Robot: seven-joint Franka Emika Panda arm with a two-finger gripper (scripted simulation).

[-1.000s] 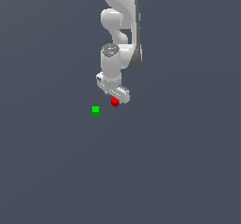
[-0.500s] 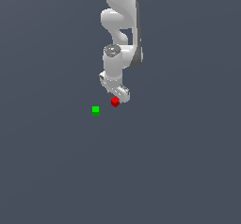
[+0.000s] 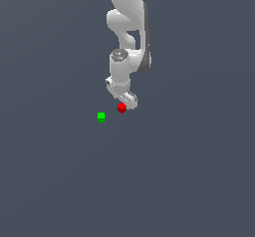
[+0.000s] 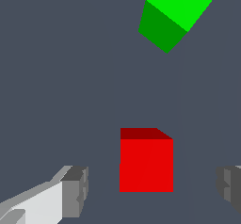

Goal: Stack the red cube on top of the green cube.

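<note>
The red cube (image 3: pixel 121 108) sits on the grey floor just under the white gripper (image 3: pixel 124 104). In the wrist view the red cube (image 4: pixel 146 164) lies between the two grey fingertips (image 4: pixel 75 191), with gaps on both sides, so the gripper (image 4: pixel 153 190) is open around it and not touching it. The green cube (image 3: pixel 101 116) rests on the floor a short way toward the exterior view's left of the red cube. It also shows in the wrist view (image 4: pixel 176 13), apart from the red cube.
The white arm (image 3: pixel 128 37) rises above the gripper. The flat grey floor (image 3: pixel 189 171) spreads all around the two cubes.
The gripper has come down a little around the red cube. Both cubes stay where they were.
</note>
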